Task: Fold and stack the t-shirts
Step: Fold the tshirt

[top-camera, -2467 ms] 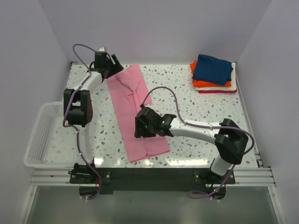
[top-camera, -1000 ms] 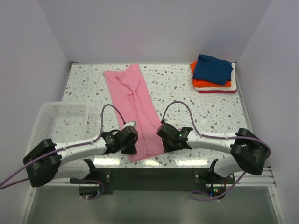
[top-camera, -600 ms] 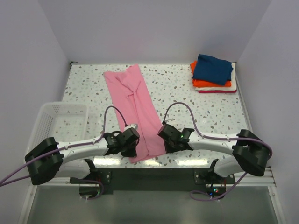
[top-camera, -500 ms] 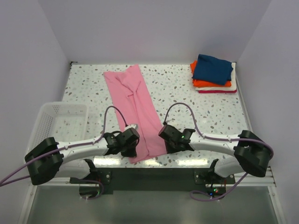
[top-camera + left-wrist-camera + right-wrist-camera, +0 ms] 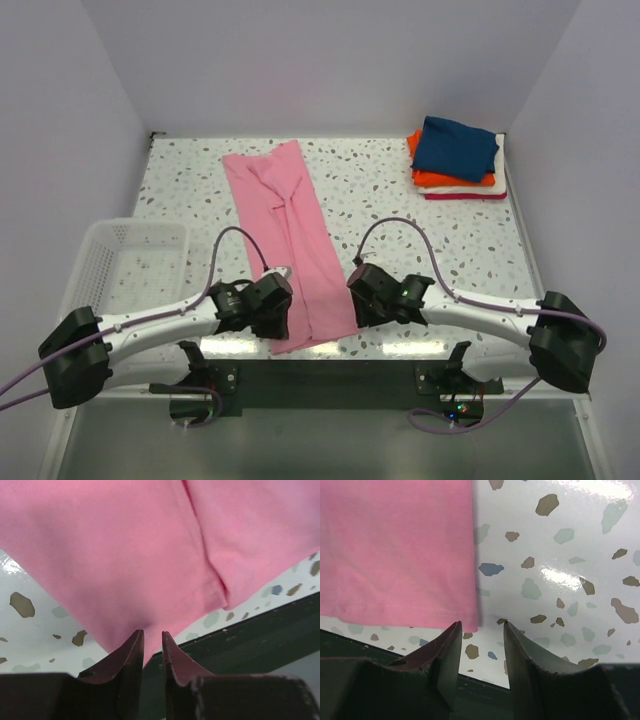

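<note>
the white-and-black left arm (image 5: pixel 150 322) and right arm (image 5: pixel 485 310) lie low along the near edge, both reaching inward toward each other. the black 2-finger left gripper (image 5: pixel 152 636) has its jaws a narrow slit apart; the black 2-finger right gripper (image 5: pixel 481 626) is parted wider.

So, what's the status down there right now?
Left tool, right tool: slightly open, at near corners of pink t-shirt. Shirt lies flat, not lifted. Nothing in the way.
</note>
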`<action>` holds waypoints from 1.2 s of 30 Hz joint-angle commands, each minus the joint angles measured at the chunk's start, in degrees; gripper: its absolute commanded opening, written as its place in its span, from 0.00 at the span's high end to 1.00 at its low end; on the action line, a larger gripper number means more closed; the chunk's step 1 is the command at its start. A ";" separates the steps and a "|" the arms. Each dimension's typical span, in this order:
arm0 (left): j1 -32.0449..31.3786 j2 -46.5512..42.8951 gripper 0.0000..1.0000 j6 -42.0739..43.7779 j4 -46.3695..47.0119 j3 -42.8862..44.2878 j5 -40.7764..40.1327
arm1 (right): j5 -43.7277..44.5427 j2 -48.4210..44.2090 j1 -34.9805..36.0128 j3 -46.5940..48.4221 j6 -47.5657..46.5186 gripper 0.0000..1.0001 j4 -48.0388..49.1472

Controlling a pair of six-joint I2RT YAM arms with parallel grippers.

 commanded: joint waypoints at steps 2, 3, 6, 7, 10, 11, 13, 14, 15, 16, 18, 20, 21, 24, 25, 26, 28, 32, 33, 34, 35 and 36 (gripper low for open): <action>-0.45 -4.98 0.75 -3.33 -4.83 4.70 -1.73 | -2.44 -1.91 -0.18 3.25 -1.95 0.57 -0.86; -0.45 -6.20 0.76 -3.95 -6.15 4.79 -2.17 | -3.06 -1.65 -0.10 4.12 -2.04 0.58 -0.51; -0.45 -7.53 0.82 -6.85 -7.39 2.78 -3.66 | -5.61 0.54 -0.01 6.41 -3.19 0.62 1.95; -0.45 -7.70 0.83 -7.38 -7.22 1.90 -3.23 | -6.40 1.16 -0.01 6.85 -3.27 0.63 3.52; -0.53 -7.79 0.89 -9.23 -4.24 -2.40 -0.25 | -9.39 3.36 0.61 8.43 -2.93 0.66 6.34; -0.53 -7.88 0.90 -10.28 -2.66 -4.76 0.28 | -9.74 4.49 0.96 8.79 -2.84 0.66 6.87; -0.80 -8.50 0.92 -10.90 -1.07 -6.80 1.42 | -10.18 5.90 1.75 10.01 -2.57 0.67 8.10; -0.80 -8.67 0.92 -11.77 -0.63 -8.29 1.43 | -10.36 6.69 2.01 10.45 -2.48 0.67 8.54; -0.88 -8.76 0.92 -12.04 -0.54 -8.74 1.43 | -10.71 8.01 2.71 10.98 -2.14 0.68 8.98; -0.89 -8.85 0.92 -12.22 -0.62 -9.18 1.34 | -10.89 8.63 2.98 11.16 -2.05 0.69 9.94; -0.97 -9.11 0.92 -12.57 -0.89 -9.62 1.43 | -11.50 10.47 4.03 11.69 -1.69 0.70 10.56; -0.89 -9.11 0.92 -12.66 -1.59 -9.45 1.43 | -11.76 11.53 5.00 11.95 -1.17 0.71 11.53; -0.89 -9.11 0.92 -12.57 -1.85 -9.27 1.34 | -11.68 11.97 5.87 12.21 -0.99 0.71 11.88; -0.97 -9.11 0.92 -12.22 -2.82 -8.22 1.26 | -11.33 14.17 7.89 12.74 -0.11 0.71 12.06; -0.97 -9.11 0.92 -12.13 -2.91 -7.95 1.17 | -11.33 14.78 8.25 12.66 0.06 0.71 12.24; -0.97 -9.11 0.92 -11.87 -3.26 -7.43 1.08 | -11.41 15.57 8.43 12.39 0.15 0.72 12.41; -0.97 -9.11 0.92 -11.78 -3.52 -7.07 0.82 | -11.68 16.45 8.87 11.52 0.42 0.72 12.59; -0.97 -9.20 0.91 -11.43 -4.05 -6.37 0.99 | -10.63 18.47 9.22 10.73 0.15 0.70 10.83; -0.97 -9.29 0.91 -11.43 -4.22 -6.28 0.82 | -10.19 18.57 9.22 10.46 0.07 0.69 10.22; -0.97 -9.46 0.91 -11.43 -4.31 -6.19 0.82 | -9.92 18.65 9.22 10.20 0.07 0.68 9.87; -0.89 -9.55 0.91 -11.52 -4.58 -6.02 0.82 | -9.40 18.74 9.31 9.59 0.07 0.67 9.60; -0.97 -9.81 0.91 -11.52 -4.75 -5.93 0.64 | -9.39 18.83 9.31 9.23 -0.02 0.66 9.51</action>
